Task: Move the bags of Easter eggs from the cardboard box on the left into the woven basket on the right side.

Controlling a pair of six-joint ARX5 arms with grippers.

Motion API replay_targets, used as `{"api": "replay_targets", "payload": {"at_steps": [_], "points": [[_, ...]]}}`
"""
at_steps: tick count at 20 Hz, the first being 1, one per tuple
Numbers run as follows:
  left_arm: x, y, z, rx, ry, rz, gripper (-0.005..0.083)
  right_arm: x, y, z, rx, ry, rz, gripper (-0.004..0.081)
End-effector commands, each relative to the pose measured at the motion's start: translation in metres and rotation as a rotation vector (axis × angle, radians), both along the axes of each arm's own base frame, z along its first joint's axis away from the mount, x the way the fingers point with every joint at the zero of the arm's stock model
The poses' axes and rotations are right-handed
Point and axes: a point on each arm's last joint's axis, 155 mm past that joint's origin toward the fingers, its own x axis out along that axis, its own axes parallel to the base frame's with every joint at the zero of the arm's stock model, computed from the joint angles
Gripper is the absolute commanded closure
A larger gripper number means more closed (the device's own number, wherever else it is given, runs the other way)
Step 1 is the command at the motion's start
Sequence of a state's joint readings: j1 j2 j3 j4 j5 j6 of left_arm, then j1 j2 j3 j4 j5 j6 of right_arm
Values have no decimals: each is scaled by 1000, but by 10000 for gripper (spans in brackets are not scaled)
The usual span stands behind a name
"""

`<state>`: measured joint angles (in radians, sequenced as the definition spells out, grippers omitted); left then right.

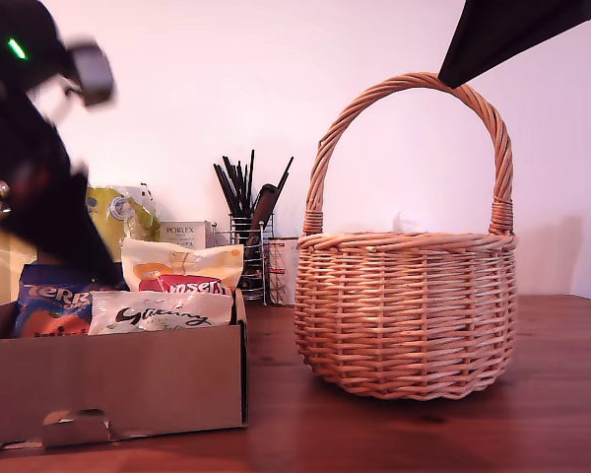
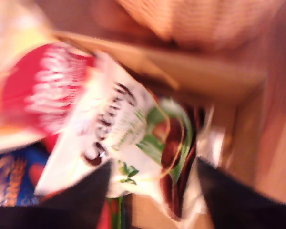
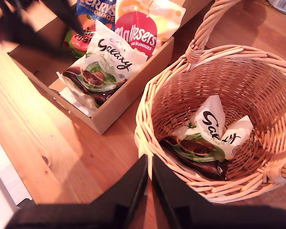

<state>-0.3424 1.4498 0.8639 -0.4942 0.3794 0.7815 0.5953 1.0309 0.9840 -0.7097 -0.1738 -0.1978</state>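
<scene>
Outside, the cardboard box (image 1: 113, 379) sits at the exterior view's nine o'clock, the woven basket (image 1: 406, 310) at three. Blurred, my first pincer (image 2: 152, 191) spreads open over the box's white Galaxy bag (image 2: 114, 124). Closed empty, my second pincer (image 3: 149, 179) hovers above another Galaxy bag (image 3: 209, 136) in the basket.

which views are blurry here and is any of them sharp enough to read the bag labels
First wrist view: heavy motion blur, the white Galaxy bag only just readable. Exterior view: the basket and cardboard box are sharp, but the arm at the exterior view's left is smeared. Second wrist view: sharpest, the Maltesers bag reads clearly, only the dark arm above the box is blurred.
</scene>
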Motion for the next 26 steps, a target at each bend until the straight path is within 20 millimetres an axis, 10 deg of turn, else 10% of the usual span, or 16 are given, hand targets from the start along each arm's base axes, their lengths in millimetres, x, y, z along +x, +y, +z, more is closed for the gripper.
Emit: {"api": "replay_targets", "payload": {"at_steps": [1,18,23,26], "points": [[-1,2,-9,42,-16,-53,71,-1,-2,-9,-5,21,-6,783],[3,-5,-69,173,-28,-247,73,-4,-3,-12,-15,34,-7,783],[-4,-3,-75,184,13,-251,589,-4,-3,-12,-15,35,-7,783],[-5,-2,-75,185,15,-251,684,-4,-3,-12,-15,36,-7,783]]}}
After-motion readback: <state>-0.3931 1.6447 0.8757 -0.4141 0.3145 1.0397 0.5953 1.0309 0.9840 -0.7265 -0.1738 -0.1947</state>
